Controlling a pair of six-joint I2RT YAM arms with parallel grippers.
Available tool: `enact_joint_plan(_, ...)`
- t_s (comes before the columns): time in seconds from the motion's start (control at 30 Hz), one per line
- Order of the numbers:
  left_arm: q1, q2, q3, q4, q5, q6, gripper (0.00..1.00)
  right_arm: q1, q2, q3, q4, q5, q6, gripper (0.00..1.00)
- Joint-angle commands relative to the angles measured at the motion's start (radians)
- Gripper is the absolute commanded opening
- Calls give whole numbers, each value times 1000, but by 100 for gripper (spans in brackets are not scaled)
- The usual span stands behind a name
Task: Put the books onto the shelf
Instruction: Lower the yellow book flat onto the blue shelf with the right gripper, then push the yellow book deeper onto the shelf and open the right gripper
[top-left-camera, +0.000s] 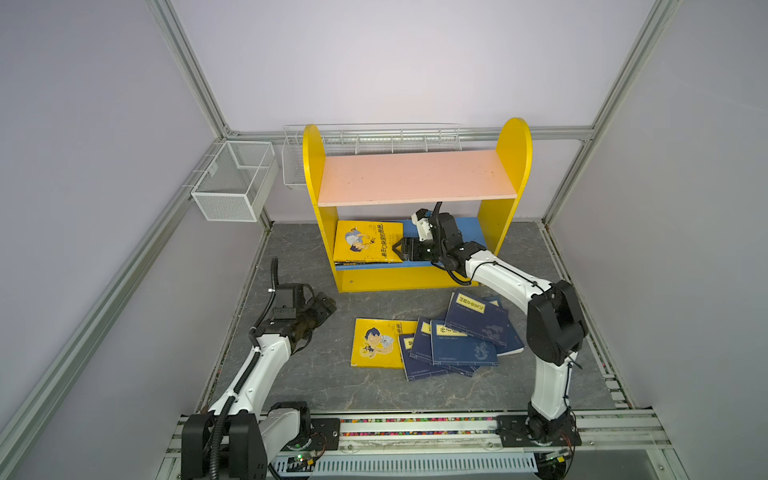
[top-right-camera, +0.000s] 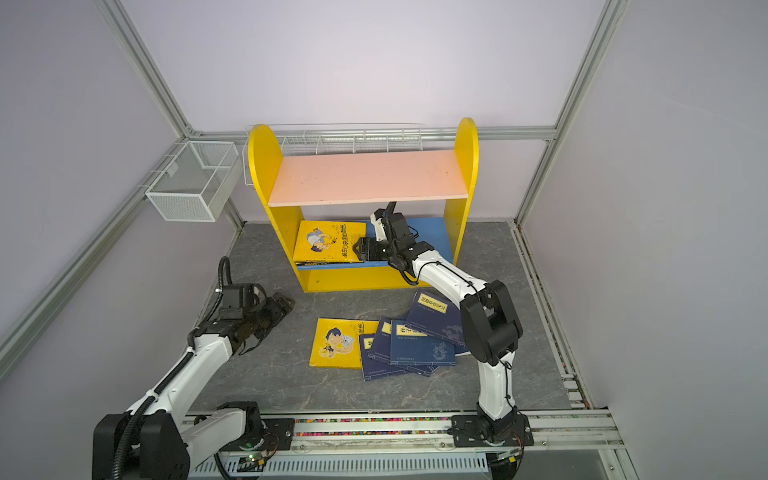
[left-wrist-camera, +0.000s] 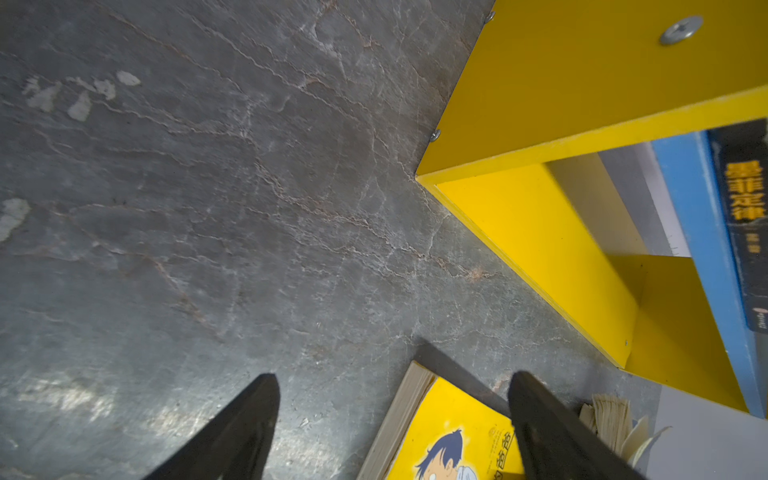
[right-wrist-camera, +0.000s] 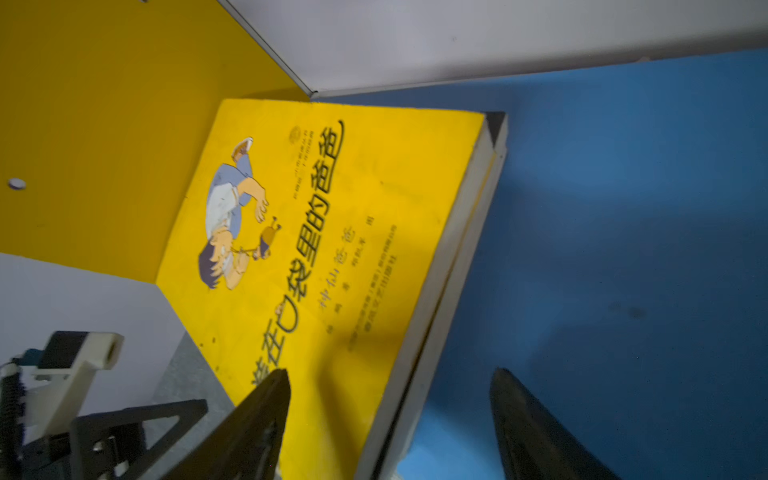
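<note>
Books (top-left-camera: 461, 347) | placing yellow book (top-left-camera: 368, 243) at blue board (top-left-camera: 471, 230) left end | right gripper (right-wrist-camera: 390, 370), left gripper (left-wrist-camera: 392, 378): jaws apart | next: withdraw, fetch another

We cannot count the stack (top-left-camera: 353, 263) under the yellow book (top-left-camera: 368, 241) on the blue board (top-left-camera: 471, 228); only its edges show. Right of centre in both top views, the right arm (top-left-camera: 552, 320) covers part of the navy books (top-left-camera: 465, 349). In the left wrist view the black book (left-wrist-camera: 744, 216) runs off the frame.

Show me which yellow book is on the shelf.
The yellow book stacked on the blue lower board, at the right gripper; the second yellow book lies on the table beside navy books.
</note>
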Motion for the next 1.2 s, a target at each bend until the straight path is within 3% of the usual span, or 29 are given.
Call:
enact_joint_plan(0.0,3,10,33,-13,10,14,87,16,-102,-13,-10,37,-171,81)
enact_joint_plan(0.33,3,17,33,-12,14,10,87,65,-119,-39,-120,14,-382,81)
enact_joint_plan(0.73,3,14,38,-26,9,12,87,69,-14,90,-193,65,-434,81)
enact_joint_plan(1.17,3,24,39,-24,13,11,87,79,11,82,-229,58,-448,81)
